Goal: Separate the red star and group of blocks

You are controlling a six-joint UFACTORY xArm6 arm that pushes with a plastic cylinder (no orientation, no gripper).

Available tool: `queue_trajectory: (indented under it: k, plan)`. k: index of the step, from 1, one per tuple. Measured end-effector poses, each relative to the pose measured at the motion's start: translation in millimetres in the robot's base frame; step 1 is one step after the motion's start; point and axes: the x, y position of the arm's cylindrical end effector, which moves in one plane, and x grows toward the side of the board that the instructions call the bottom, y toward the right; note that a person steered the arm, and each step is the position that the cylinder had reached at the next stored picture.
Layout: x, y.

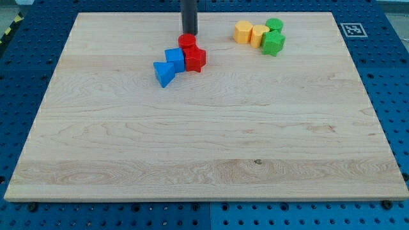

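The red star lies in the upper middle of the wooden board. It touches a red cylinder just above it and a blue cube on its left. A blue triangular block lies at the lower left of that cube. My tip stands just behind the red cylinder, low over the board, with the rod rising out of the view's top.
A second cluster lies at the upper right: a yellow block, another yellow block, a green cylinder and a green star-like block. A marker tag sits off the board's top right corner.
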Motion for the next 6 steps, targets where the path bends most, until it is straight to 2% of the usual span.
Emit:
queue_trajectory:
  k: [2, 4, 6]
  plan:
    - [38.9, 22.3]
    - [69.8, -25.5]
    - [124.7, -20.7]
